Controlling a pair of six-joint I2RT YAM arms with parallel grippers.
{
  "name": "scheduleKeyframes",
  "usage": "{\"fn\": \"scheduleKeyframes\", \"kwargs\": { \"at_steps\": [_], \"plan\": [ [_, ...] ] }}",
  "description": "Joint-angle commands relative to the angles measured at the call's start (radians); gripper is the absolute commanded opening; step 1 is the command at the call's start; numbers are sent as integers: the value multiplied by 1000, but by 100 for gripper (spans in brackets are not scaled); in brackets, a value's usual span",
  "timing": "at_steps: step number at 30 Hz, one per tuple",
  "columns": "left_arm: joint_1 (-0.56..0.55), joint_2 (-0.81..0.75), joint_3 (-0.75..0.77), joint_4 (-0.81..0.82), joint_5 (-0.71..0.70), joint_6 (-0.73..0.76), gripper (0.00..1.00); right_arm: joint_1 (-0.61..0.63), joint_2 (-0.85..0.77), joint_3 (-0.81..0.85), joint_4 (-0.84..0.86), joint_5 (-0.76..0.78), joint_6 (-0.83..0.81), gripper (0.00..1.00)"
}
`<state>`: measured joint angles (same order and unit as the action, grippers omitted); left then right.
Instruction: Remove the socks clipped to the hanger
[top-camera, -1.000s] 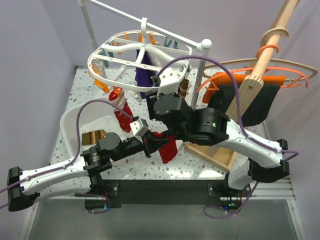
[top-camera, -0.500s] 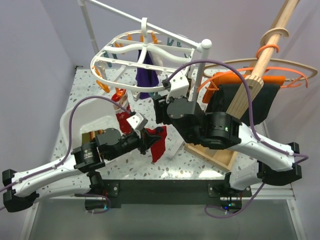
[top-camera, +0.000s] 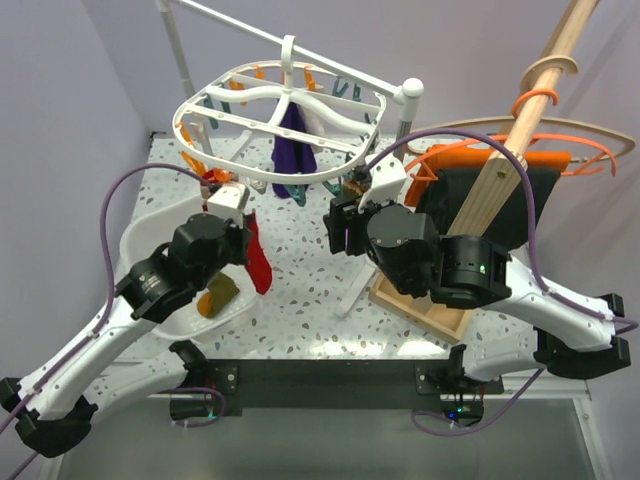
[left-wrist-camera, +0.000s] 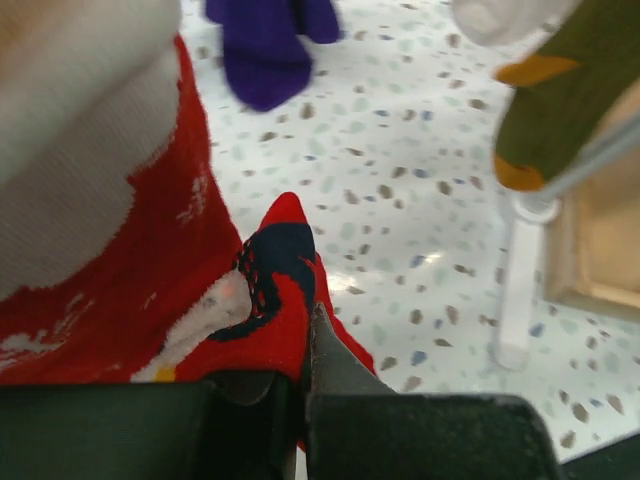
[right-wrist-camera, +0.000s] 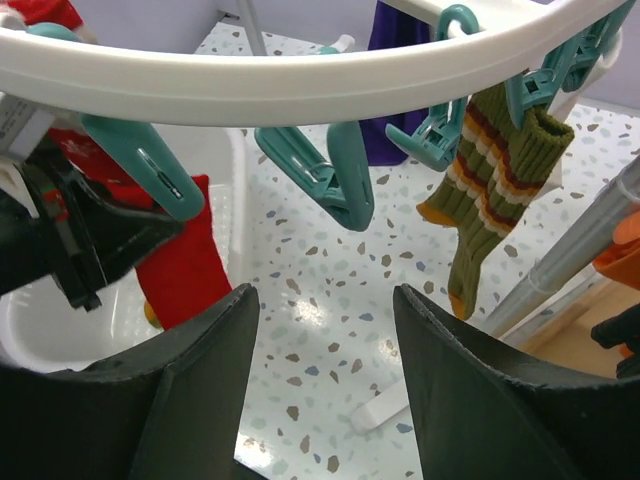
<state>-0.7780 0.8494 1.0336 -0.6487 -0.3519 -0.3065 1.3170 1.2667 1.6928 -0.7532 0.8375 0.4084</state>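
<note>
The white oval hanger (top-camera: 283, 108) hangs at the back, with teal clips (right-wrist-camera: 335, 172) under its rim (right-wrist-camera: 300, 85). My left gripper (top-camera: 243, 232) is shut on a red Christmas sock (top-camera: 259, 262), which dangles beside the white basin; it shows in the left wrist view (left-wrist-camera: 262, 305). Another red sock with a white cuff (left-wrist-camera: 95, 215) hangs close by. A dark purple sock (top-camera: 293, 150) and an olive striped sock (right-wrist-camera: 490, 195) are clipped to the hanger. My right gripper (top-camera: 338, 228) is open and empty below the rim (right-wrist-camera: 325, 345).
A white basin (top-camera: 148, 248) at the left holds a striped sock (top-camera: 216, 296). At the right stands a wooden crate (top-camera: 425, 308) with a slanted wooden pole (top-camera: 520, 120), thin orange and wooden hangers and a black cloth (top-camera: 525, 210). The white rack post (top-camera: 400, 140) stands mid-back.
My left gripper has swung left and back with the red sock, from the table's front middle to beside the basin. My right gripper has pulled back to the right, under the hanger.
</note>
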Motion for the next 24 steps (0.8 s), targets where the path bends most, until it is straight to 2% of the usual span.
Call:
{"fn": "scheduleKeyframes", "kwargs": {
  "at_steps": [1, 8, 14, 15, 16, 17, 18, 21, 24],
  "plan": [
    [80, -33, 39, -101, -202, -23, 0, 2, -29, -13, 46, -3, 23, 61],
    [112, -81, -3, -112, -481, -69, 0, 2, -41, -36, 58, -25, 20, 61],
    [114, -131, -7, -111, -509, -95, 0, 2, -50, -51, 66, -21, 17, 61],
    [114, -131, -12, -112, -504, -95, 4, 4, -52, -54, 68, -20, 17, 61],
    [114, -131, -15, -115, -496, -98, 19, 4, -55, -59, 71, -20, 17, 61],
    [114, -130, -15, -124, -475, -111, 29, 4, -56, -61, 74, -20, 17, 61],
    [114, -136, -15, -126, -464, -115, 48, 4, -56, -61, 74, -21, 15, 61],
    [114, -159, -27, -106, -395, -111, 74, 2, -53, -58, 72, -20, 15, 61],
    [112, -185, -40, -71, -296, -91, 82, 4, -46, -58, 71, -18, 13, 61]
  ]
}}
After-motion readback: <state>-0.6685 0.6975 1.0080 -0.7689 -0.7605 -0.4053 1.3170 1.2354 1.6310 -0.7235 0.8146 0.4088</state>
